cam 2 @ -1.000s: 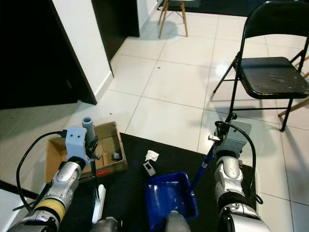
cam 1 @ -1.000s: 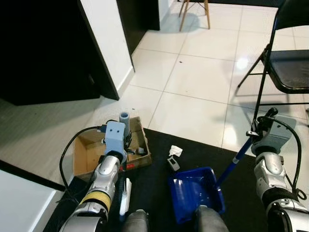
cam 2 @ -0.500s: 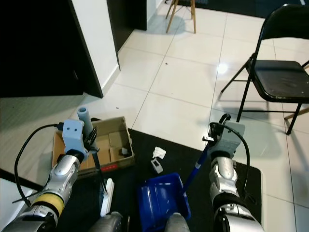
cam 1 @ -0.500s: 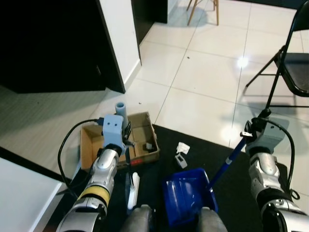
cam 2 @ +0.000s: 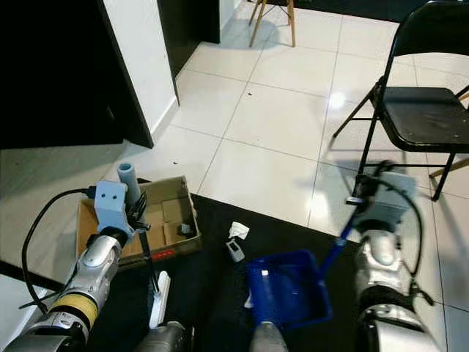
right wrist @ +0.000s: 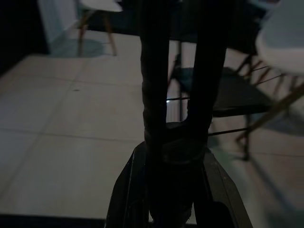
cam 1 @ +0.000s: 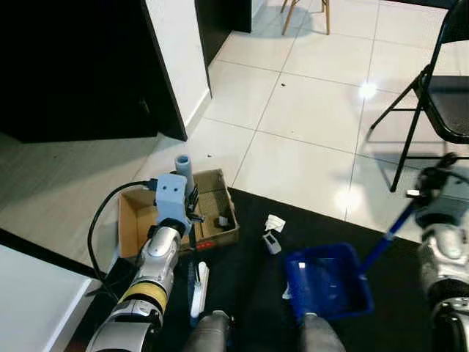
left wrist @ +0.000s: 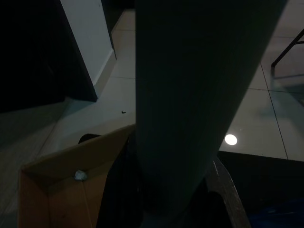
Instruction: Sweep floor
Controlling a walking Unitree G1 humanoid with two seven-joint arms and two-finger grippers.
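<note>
Nearest the robot, a blue dustpan point(cam 2: 287, 287) lies on the black mat point(cam 2: 212, 271), its tray open upward and a few pale specks inside. Its blue handle point(cam 2: 338, 243) rises at a slant toward the robot's right side, up to the right gripper point(cam 2: 366, 192). In the right wrist view the two black fingers point(right wrist: 154, 71) stand close together around the top of the handle, so the right jaws are clamped on the dustpan handle.

On the left side of the mat, a white brush head point(cam 1: 198, 287) rests on the mat, close beside the robot's left forearm. A thin dark shaft runs up from it to the left gripper point(cam 1: 192, 213), and a grey handle end point(cam 1: 182, 163) sticks up above the wrist housing. In the left wrist view a thick grey shaft point(left wrist: 190, 95) hides the fingers; whether the left jaws are apart or together cannot be told.

Between brush and dustpan, slightly farther out, a crumpled white paper scrap point(cam 2: 237, 231) and a small grey object point(cam 2: 234, 251) lie on the mat, just beside each other.

An open cardboard box point(cam 2: 165, 220) sits at the mat's far left edge, with small debris inside.

Beyond the mat is white floor tile point(cam 2: 271, 125). A black folding chair point(cam 2: 421, 110) stands at the far right, a dark doorway point(cam 2: 51, 73) at the far left, and wooden chair legs point(cam 2: 271, 18) at the far end.
</note>
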